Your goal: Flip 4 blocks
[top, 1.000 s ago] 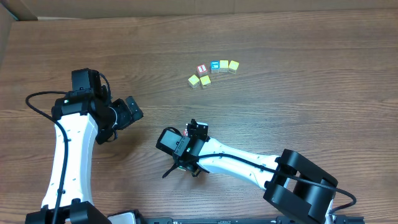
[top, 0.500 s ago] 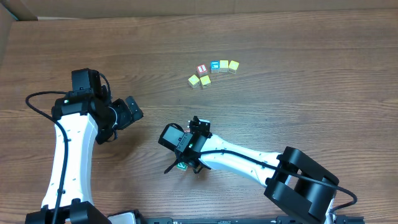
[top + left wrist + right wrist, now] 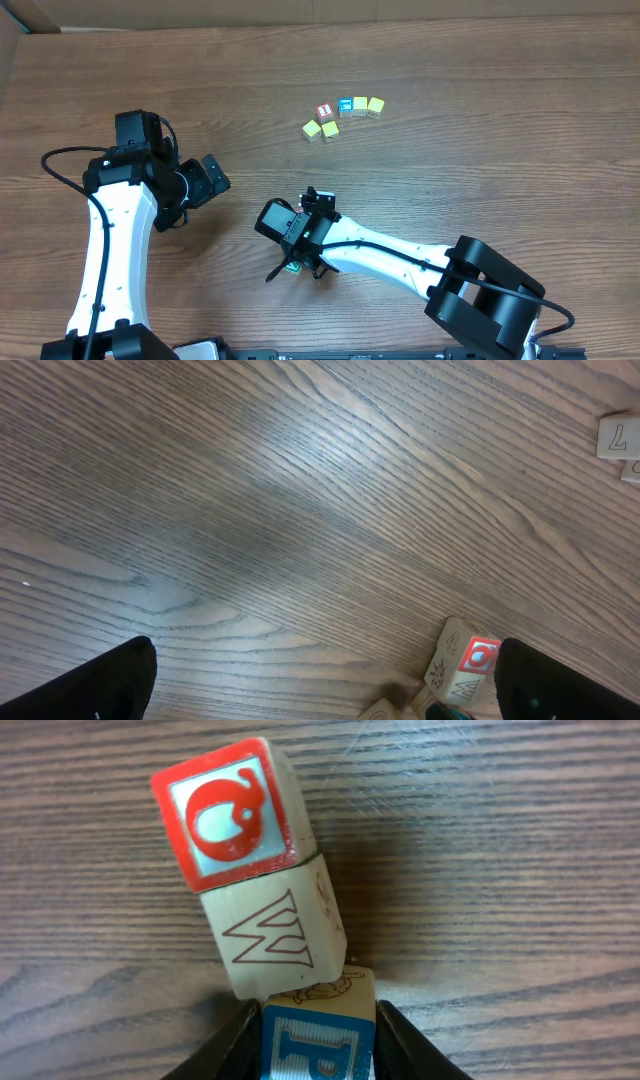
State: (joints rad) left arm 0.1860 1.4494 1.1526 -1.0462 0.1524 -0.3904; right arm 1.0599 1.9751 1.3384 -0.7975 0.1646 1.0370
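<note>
Clamping opposite flat faces of the likely light, rigid blue "P" block (image 3: 318, 1052), the right gripper (image 3: 318, 1025) holds it; the left gripper (image 3: 328, 682) gapes empty.

Three blocks in a row at your right hand (image 3: 293, 266)

In your right wrist view the Q block (image 3: 232, 812) touches the W block (image 3: 275, 932) at its 11 o'clock. The P block (image 3: 318, 1042) touches it at 5 o'clock, between that hand's fingers (image 3: 228, 1055). Overhead, a cluster of loose cubes (image 3: 345, 112) lies on the counter (image 3: 480, 150) at that hand's 1 o'clock, well apart; your left hand (image 3: 205, 180) is at its 10 o'clock.
</note>
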